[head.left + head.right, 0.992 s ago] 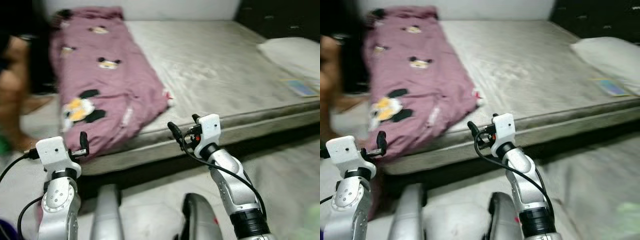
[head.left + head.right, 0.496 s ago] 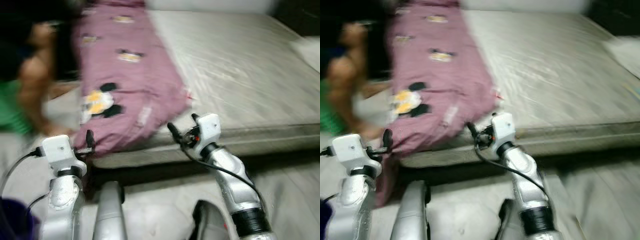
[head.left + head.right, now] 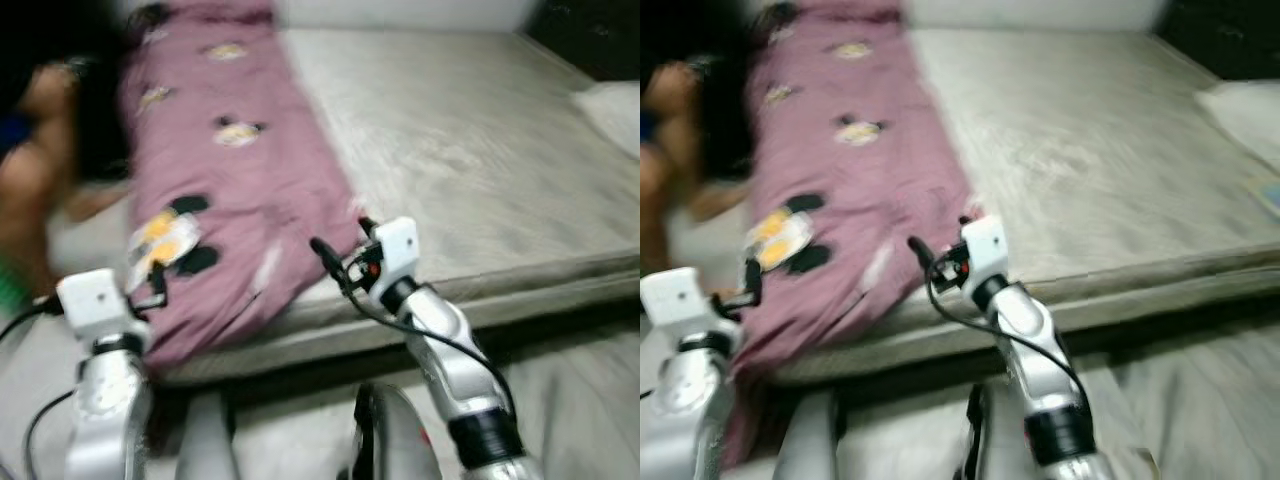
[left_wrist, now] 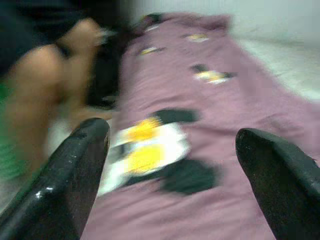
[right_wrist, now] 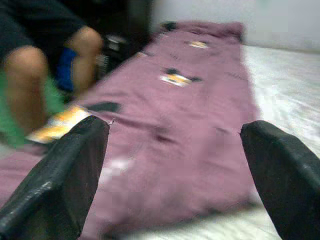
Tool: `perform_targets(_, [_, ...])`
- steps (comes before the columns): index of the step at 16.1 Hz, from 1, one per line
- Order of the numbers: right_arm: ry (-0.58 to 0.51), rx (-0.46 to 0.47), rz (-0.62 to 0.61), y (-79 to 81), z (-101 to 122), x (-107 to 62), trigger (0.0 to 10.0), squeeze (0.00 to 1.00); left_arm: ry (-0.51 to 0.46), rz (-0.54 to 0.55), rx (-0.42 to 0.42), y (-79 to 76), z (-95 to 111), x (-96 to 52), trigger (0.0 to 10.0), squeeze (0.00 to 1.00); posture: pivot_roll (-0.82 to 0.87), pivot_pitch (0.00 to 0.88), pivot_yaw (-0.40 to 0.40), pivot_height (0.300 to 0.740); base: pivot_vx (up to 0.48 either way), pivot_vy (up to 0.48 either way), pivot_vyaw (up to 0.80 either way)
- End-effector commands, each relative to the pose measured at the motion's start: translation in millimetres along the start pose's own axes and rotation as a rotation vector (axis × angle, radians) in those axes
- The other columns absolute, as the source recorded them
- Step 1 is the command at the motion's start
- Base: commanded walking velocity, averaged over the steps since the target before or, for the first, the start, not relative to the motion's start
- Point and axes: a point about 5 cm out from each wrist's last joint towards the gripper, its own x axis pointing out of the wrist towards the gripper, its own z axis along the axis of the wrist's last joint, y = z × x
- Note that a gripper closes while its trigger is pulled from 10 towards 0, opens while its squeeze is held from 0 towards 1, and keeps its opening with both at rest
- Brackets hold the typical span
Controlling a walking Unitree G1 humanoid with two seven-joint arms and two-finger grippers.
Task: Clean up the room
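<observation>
A mauve blanket (image 3: 230, 170) printed with cartoon mice lies along the left side of a grey mattress (image 3: 470, 150), and its near end hangs over the bed's front edge. My left gripper (image 3: 158, 285) is raised just before that hanging end, fingers open and holding nothing. My right gripper (image 3: 340, 238) is raised at the blanket's near right corner, also open with nothing between its fingers. In the left wrist view the left gripper (image 4: 170, 132) points at a yellow and black print on the blanket (image 4: 210, 150). In the right wrist view the right gripper (image 5: 172, 127) faces along the blanket (image 5: 190, 120).
A person (image 3: 40, 150) sits at the bed's left side, close to the blanket's left edge. A white pillow (image 3: 610, 105) lies at the mattress's right end. Pale grey floor (image 3: 580, 380) runs along the front of the bed.
The whole picture has swung and blurred, so the camera is moving; the bed's front edge now sits closer. Both arms keep the same raised pose with fingers open.
</observation>
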Motion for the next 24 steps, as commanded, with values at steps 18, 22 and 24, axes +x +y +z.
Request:
perform_targets(18, [0.134,-0.048,0.087,-3.4,-13,17.5,10.0,0.0,0.029,0.026,-0.009,0.7,-2,-0.6,10.0,0.0,0.01,0.0,-0.074,0.488,0.072,0.0,0.0])
perform_targets(22, [0.15,-0.1,0.179,21.3,-15,40.4,10.0,0.0,-0.011,0.055,0.021,6.0,7,0.9,10.0,0.0,0.05,0.023,-0.085,0.488,0.0,0.0,0.5])
perform_targets(24, [0.171,-0.105,0.122,21.9,-17,52.1,10.0,0.0,-0.023,0.067,0.012,5.9,11,-3.4,10.0,0.0,0.09,0.056,-0.091,0.488,0.0,0.0,0.0])
